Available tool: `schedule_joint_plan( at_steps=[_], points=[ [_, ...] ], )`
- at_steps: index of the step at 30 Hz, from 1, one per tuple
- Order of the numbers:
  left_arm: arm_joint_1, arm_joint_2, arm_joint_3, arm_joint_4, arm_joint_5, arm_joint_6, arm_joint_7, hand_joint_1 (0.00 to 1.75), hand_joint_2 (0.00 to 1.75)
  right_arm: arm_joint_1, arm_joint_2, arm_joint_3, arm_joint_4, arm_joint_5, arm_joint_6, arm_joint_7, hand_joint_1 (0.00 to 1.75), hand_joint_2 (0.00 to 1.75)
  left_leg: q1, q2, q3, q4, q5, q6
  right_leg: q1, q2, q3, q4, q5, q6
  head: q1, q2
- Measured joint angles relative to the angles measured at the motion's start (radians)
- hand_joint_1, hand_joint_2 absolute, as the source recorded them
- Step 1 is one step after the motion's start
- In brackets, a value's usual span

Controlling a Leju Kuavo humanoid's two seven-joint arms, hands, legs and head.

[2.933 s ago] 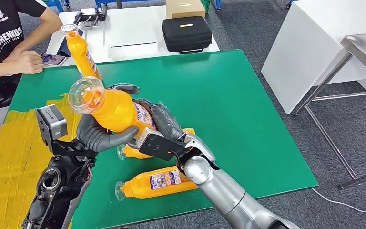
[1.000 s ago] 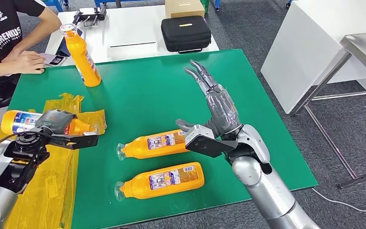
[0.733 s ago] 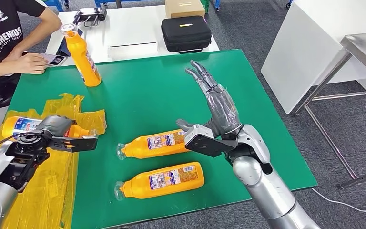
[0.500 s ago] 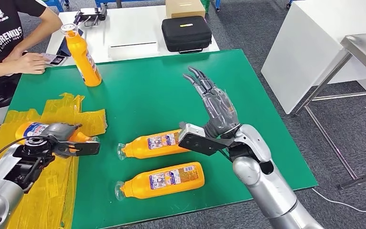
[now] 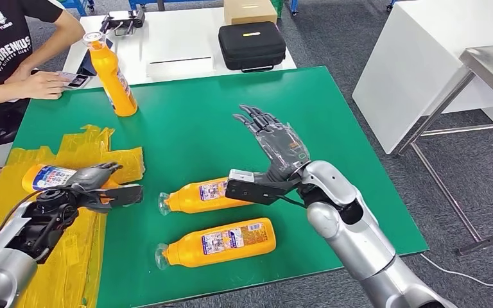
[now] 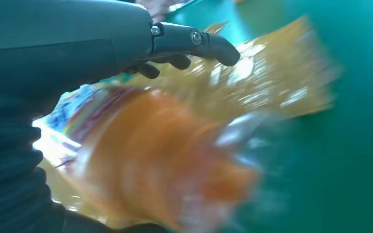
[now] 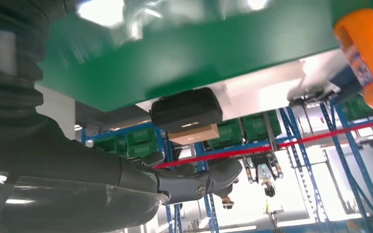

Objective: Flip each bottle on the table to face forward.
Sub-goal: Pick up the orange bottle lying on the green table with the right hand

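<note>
Left hand (image 5: 93, 183): gripping a bottle (image 5: 48, 176), laying it on yellow sheet (image 5: 70, 256) at left.
Right hand (image 5: 273, 144): hovering empty, fingers spread, ready for near bottles (image 5: 202, 196).

The flat table top (image 5: 231, 109) was bright green, with crinkled yellow plastic sheeting (image 5: 45, 244) over its near left part. Four plastic bottles were orange: one upright at the far left (image 5: 112, 70), two lying mid-table (image 5: 196, 196) (image 5: 221, 240) with multicoloured printed labels and clear caps, and one on the yellow sheeting (image 5: 51, 176) with a blue-and-white label. The soft zipped case (image 5: 251, 45) on the white table behind was black, beside a brown cardboard box (image 5: 249, 9). The robot's arms were silver, its hands dark grey.
</note>
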Motion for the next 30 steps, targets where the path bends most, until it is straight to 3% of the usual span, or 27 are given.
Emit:
schedule_joint_plan(
  at_steps=[5, 8, 12, 17, 20, 24, 30],
  points=[
    [0.026, -0.006, 0.024, -0.068, 0.043, 0.000, -0.019, 0.00, 1.75, -0.010, -0.004, 0.013, 0.021, 0.012, 0.012, 0.005, 0.00, 1.75, 0.000, 0.000, 0.000, 0.000, 0.000, 0.000, 0.000, 0.000, 0.000, 0.000, 0.000, 0.000, 0.000, 0.000],
    [0.056, -0.010, 0.054, -0.139, 0.161, 0.001, -0.077, 0.00, 1.75, -0.017, -0.009, 0.022, 0.033, 0.036, 0.041, 0.009, 0.00, 1.75, 0.000, 0.000, 0.000, 0.000, 0.000, 0.000, 0.000, 0.000, -0.001, 0.000, 0.000, 0.000, 0.000, 0.000],
    [0.114, -0.011, 0.102, -0.326, 0.336, -0.022, -0.122, 0.00, 1.75, -0.036, -0.016, 0.041, 0.067, 0.063, 0.081, 0.010, 0.00, 1.75, 0.000, 0.000, -0.001, 0.000, 0.000, 0.000, 0.000, 0.000, -0.001, 0.000, 0.000, 0.000, 0.000, 0.000],
    [0.171, -0.007, 0.158, -0.549, 0.442, -0.042, -0.145, 0.00, 1.75, -0.070, -0.013, 0.074, 0.129, 0.073, 0.110, 0.008, 0.00, 1.75, 0.000, 0.000, -0.001, 0.000, 0.000, 0.000, 0.000, 0.000, -0.001, 0.000, 0.000, 0.000, 0.000, 0.000],
    [0.209, -0.012, 0.195, -0.646, 0.592, -0.080, -0.223, 0.00, 1.75, -0.095, -0.003, 0.100, 0.182, 0.079, 0.128, 0.007, 0.00, 1.75, 0.000, 0.000, -0.001, 0.000, 0.000, 0.000, 0.000, 0.000, -0.001, 0.000, 0.000, 0.000, 0.000, 0.000],
    [0.264, -0.050, 0.259, -0.758, 0.842, -0.156, -0.326, 0.00, 1.75, -0.127, 0.023, 0.137, 0.277, 0.084, 0.136, -0.011, 0.00, 1.75, 0.000, 0.000, -0.001, 0.000, 0.000, 0.000, 0.000, 0.000, -0.001, 0.000, 0.000, 0.000, 0.000, 0.000],
    [0.324, -0.119, 0.321, -0.894, 1.022, -0.193, -0.354, 0.00, 1.75, -0.167, 0.071, 0.187, 0.422, 0.088, 0.125, -0.041, 0.00, 1.75, 0.000, 0.000, -0.001, 0.000, 0.000, 0.000, 0.000, 0.000, -0.001, 0.000, 0.000, 0.000, 0.000, 0.000]
  ],
)
